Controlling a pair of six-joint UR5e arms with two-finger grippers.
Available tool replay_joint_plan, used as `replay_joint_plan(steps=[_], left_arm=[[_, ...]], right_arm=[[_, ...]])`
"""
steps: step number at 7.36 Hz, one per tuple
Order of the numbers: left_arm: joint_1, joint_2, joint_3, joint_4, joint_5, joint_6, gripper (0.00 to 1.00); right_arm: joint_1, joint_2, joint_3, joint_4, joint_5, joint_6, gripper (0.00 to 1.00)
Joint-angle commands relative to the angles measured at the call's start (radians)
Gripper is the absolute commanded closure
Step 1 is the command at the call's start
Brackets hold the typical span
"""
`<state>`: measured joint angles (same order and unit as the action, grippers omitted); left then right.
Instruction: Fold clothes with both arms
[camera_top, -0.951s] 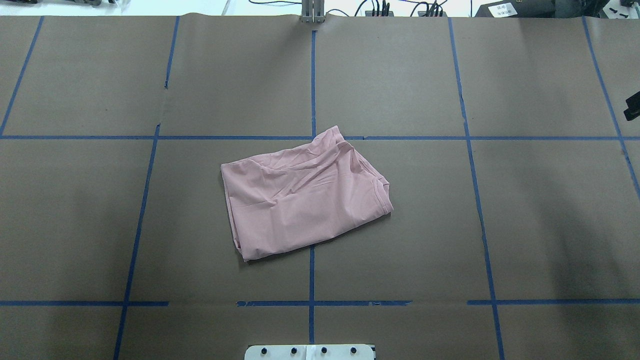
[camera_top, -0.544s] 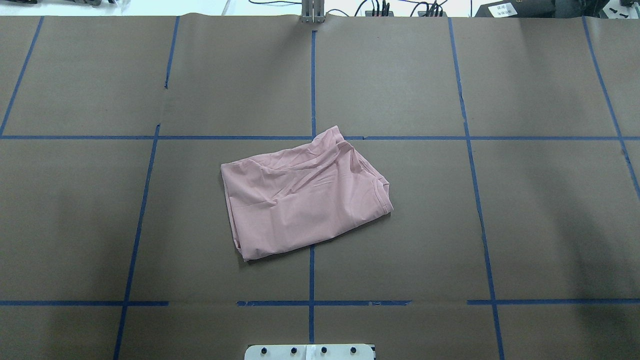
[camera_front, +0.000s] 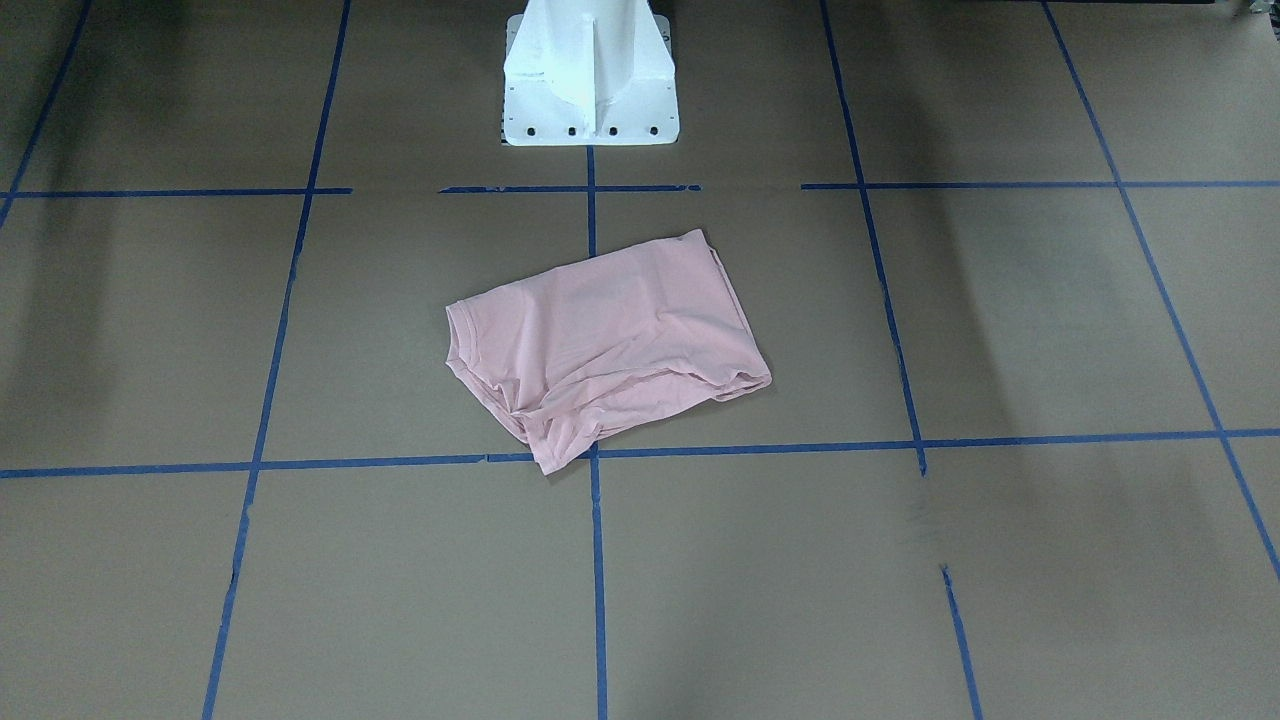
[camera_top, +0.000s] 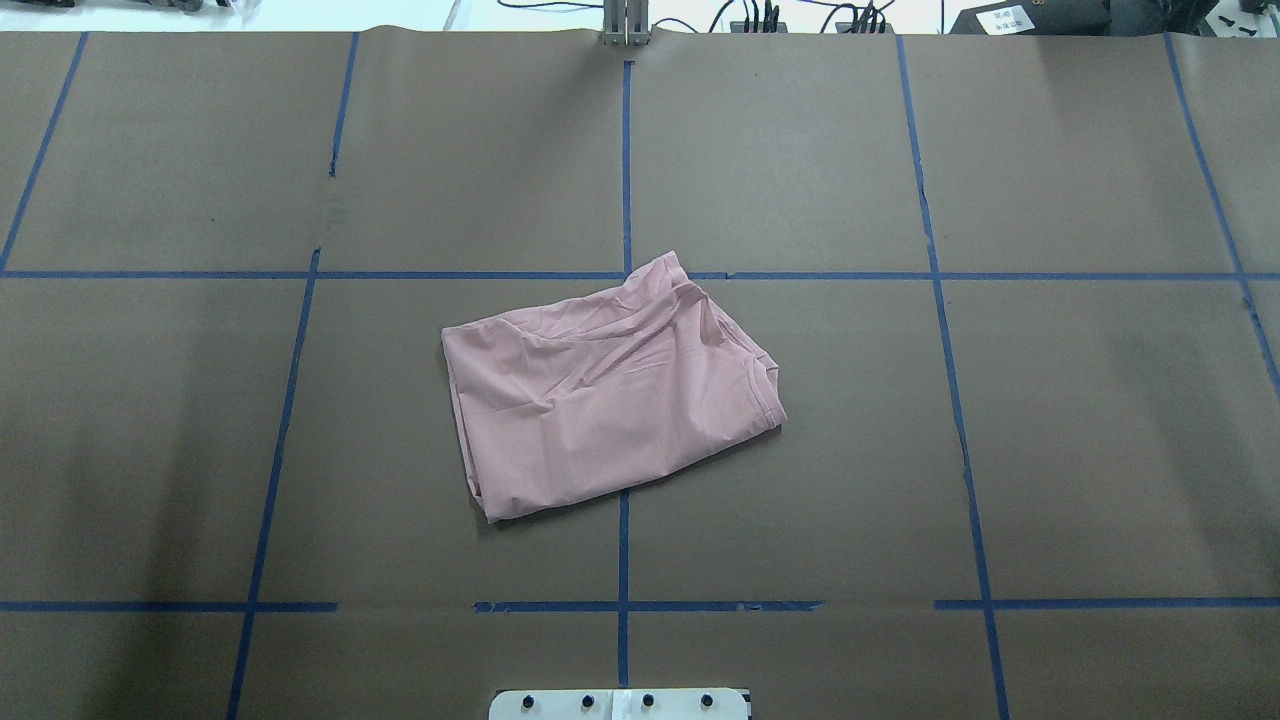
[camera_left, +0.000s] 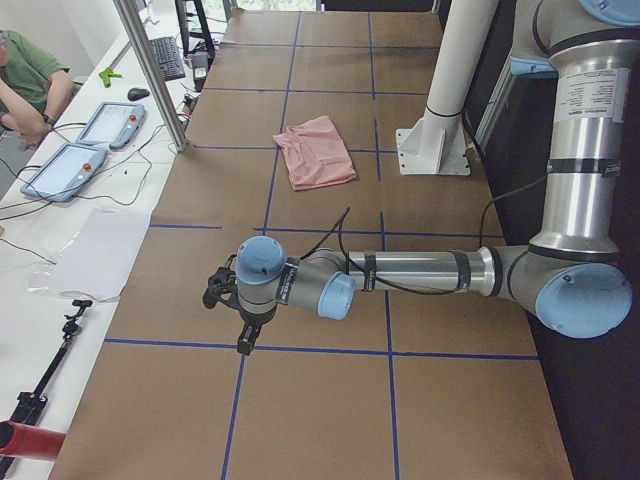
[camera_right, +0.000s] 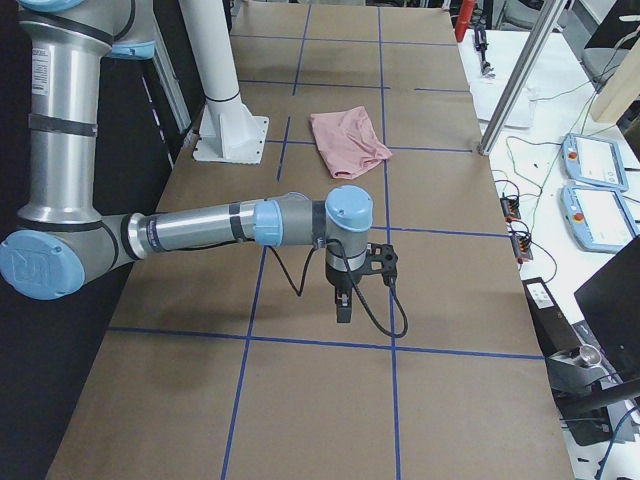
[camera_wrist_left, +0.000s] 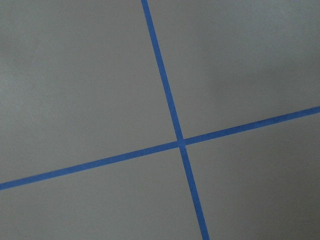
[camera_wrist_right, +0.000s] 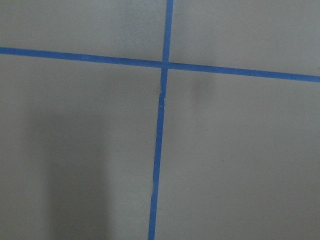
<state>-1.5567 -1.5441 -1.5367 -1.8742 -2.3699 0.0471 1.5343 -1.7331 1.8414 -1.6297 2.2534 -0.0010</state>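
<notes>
Fold looks finished: pale pink fabric T-shirt (camera_top: 610, 390) lies folded, untouched.
Left gripper (camera_left: 244, 340), right gripper (camera_right: 343, 305) well apart from it, jaw state unreadable; any tidy-up needs a fresh reach.

You're looking at silver tubular links with light-blue joint caps on left arm (camera_left: 420, 272) and right arm (camera_right: 195, 228). Black cable along each forearm, white printed label on upper links. All-black left end effector (camera_left: 243, 338) and right end effector (camera_right: 343, 305). White pedestal (camera_front: 588, 75), black screws.
</notes>
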Motion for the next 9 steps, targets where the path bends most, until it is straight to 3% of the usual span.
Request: replay_joint_plan(steps=[1,3,5,9], left_arm=[[0.000,0.013,-0.006,0.018,-0.038,-0.007,0.00],[0.006,-0.007,-0.011,0.030,-0.034,-0.007,0.00],[0.004,-0.053,-0.054,0.159,-0.025,0.004,0.00],[0.000,-0.102,-0.077,0.141,-0.025,-0.003,0.00]], right_arm=[[0.001,-0.013,-0.092,0.100,0.021,-0.002,0.00],[0.001,-0.014,-0.093,0.103,0.040,-0.002,0.00],[0.001,-0.016,-0.085,0.105,0.052,-0.002,0.00],[0.001,-0.009,-0.082,0.105,0.054,-0.001,0.00]])
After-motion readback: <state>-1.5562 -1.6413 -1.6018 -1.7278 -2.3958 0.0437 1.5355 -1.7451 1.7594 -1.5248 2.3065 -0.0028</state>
